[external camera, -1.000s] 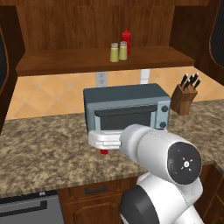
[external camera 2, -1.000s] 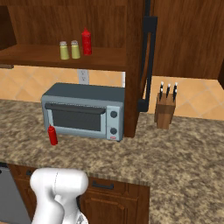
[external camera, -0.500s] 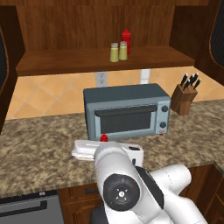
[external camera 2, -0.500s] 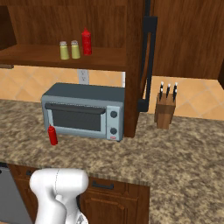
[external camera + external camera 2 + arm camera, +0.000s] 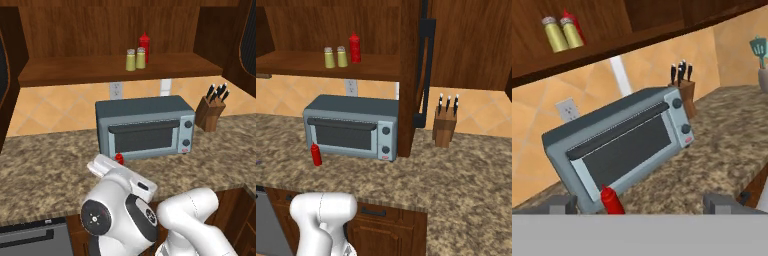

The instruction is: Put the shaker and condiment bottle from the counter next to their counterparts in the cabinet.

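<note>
Right base view: two shakers (image 5: 336, 57) and one red bottle (image 5: 354, 48) already on cabinet shelf (image 5: 376, 66), so shaker looks done. Condiment bottle (image 5: 316, 154) left on bench (image 5: 456, 175), just in front of toaster oven (image 5: 351, 127). Jaws wide, empty. Knife block (image 5: 445, 127) well apart.

Even, soft rendered light falls across all three views, with no single lamp showing and no glare. The toaster oven (image 5: 144, 127) is the clearest landmark: its front is lit pale blue-grey, its glass door dark, and it throws only a faint shade on the bench (image 5: 45, 170) at its foot. Above the toaster oven the cabinet (image 5: 331, 30) stays dim brown. Edges are sharp but coarse and pixelated. In the hand view the toaster oven sits tilted.
</note>
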Motion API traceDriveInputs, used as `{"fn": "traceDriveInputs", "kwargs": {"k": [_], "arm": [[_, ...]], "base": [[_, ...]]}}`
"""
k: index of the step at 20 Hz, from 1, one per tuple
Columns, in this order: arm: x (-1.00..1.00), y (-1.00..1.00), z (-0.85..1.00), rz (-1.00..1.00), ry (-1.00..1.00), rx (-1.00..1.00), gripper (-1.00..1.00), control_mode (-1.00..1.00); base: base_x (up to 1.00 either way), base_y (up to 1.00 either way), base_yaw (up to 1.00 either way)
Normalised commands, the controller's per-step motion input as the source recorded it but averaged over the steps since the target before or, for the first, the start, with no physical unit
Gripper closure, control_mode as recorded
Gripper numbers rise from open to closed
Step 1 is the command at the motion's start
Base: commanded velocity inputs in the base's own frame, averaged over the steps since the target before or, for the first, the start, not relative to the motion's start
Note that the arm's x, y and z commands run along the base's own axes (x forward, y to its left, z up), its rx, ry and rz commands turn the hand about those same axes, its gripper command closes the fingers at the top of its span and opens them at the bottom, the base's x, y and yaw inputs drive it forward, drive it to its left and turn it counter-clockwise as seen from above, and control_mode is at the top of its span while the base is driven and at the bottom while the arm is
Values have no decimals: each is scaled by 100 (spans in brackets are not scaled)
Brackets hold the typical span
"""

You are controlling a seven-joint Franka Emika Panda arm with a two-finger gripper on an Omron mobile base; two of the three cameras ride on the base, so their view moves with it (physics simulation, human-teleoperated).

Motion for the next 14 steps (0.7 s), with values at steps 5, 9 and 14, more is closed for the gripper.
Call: {"fn": "traceDriveInputs", "kwargs": {"k": [5,9,14], "arm": [[39,-41,-27,-9,0,10,-100,-100],[7,0,-12,4,1,0,-100,-100],[0,-5,-15,0,2,-4,-100,-100]], "base": [[0,0,0],[0,0,0],[0,0,0]]}}
